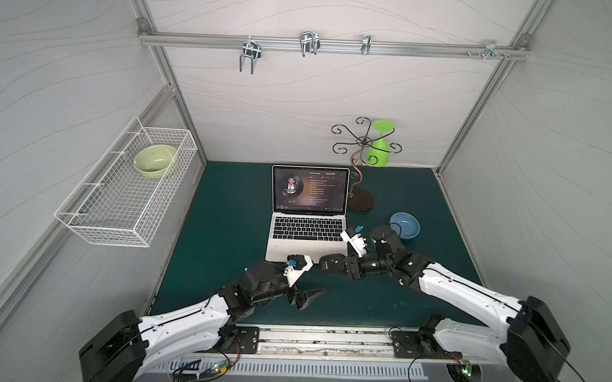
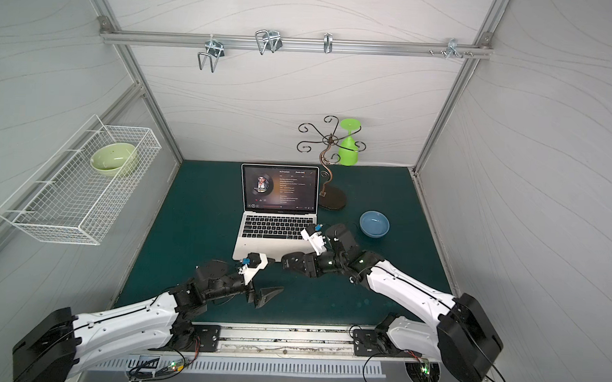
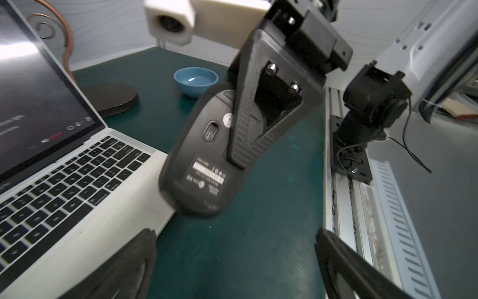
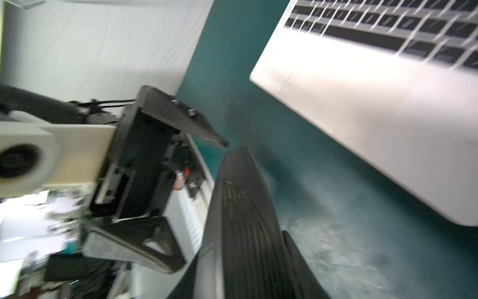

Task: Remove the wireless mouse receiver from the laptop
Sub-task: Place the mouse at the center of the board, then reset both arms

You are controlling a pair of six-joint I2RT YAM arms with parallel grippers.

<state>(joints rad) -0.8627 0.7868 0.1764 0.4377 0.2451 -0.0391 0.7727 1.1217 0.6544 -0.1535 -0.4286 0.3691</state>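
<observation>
The silver laptop (image 1: 304, 248) (image 2: 259, 248) stands open mid-table, its screen showing a music player. I cannot make out the wireless mouse receiver in any view; my right wrist camera covers part of the laptop's right edge. My right gripper (image 1: 331, 264) (image 4: 245, 259) is shut on a black mouse (image 3: 201, 160) (image 4: 240, 220) just off the laptop's front right corner (image 3: 165, 217). One of its fingers (image 3: 248, 124) lies across the mouse's underside. My left gripper (image 1: 308, 298) (image 3: 235, 233) is open and holds nothing, in front of the laptop, facing the mouse.
A blue bowl (image 1: 405, 225) sits right of the laptop. Behind it a curly metal stand (image 1: 361, 198) carries an upturned green glass (image 1: 379, 145). A white wire basket (image 1: 94, 221) on the left wall holds a green bowl (image 1: 155, 160). The arms' rail (image 1: 326, 341) runs along the front.
</observation>
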